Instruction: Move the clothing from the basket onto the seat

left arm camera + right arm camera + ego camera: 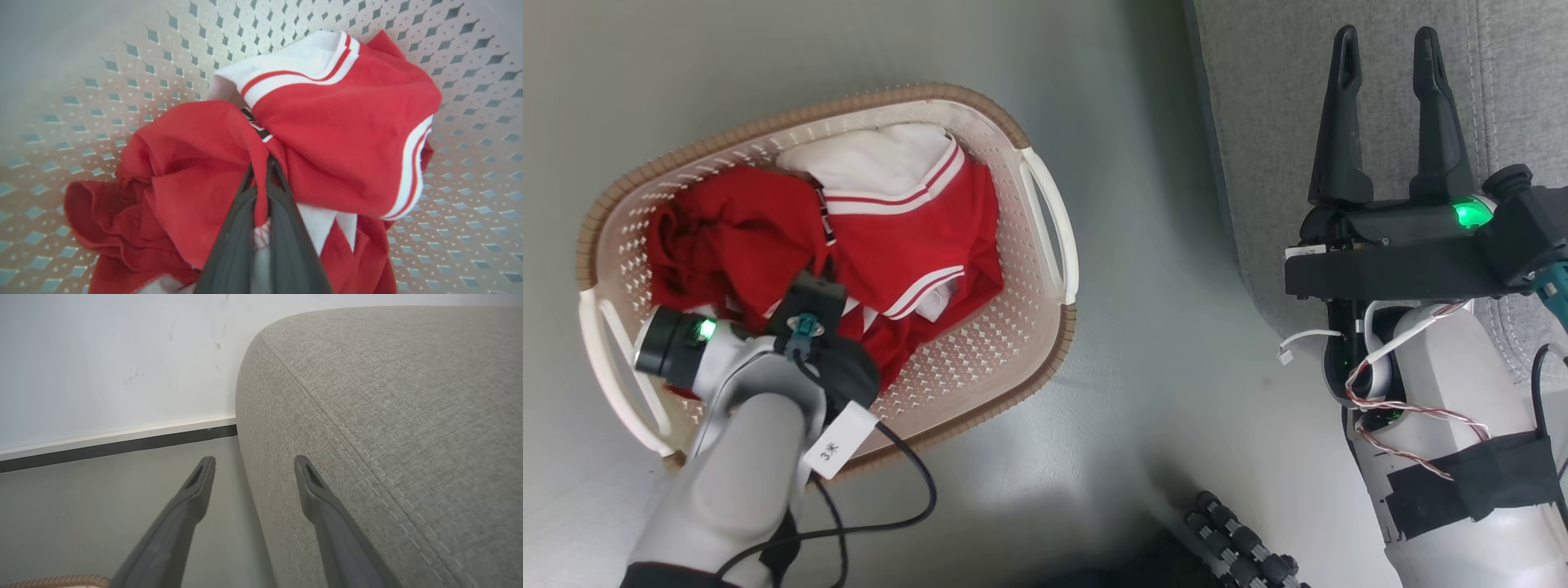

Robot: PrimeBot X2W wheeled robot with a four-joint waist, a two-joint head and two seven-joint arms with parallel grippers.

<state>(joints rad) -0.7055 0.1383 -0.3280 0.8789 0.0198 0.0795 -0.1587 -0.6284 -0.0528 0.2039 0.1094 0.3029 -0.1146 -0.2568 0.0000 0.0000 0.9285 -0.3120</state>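
The left gripper point(261, 163) is pinching a thin fold of the red clothing point(347, 134), which is lying bunched in the basket point(988, 351). Judging by that slim hold, it is needing a slow, straight lift. The right gripper point(1388, 57) is hovering wide open at the edge of the seat point(1258, 98).

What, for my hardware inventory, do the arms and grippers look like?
Left gripper and right gripper: black, with long tapered dark jaws and green lights. Pale grey-white forearms: the left carries a black cable and white tag, the right red-white twisted wires and black tape.
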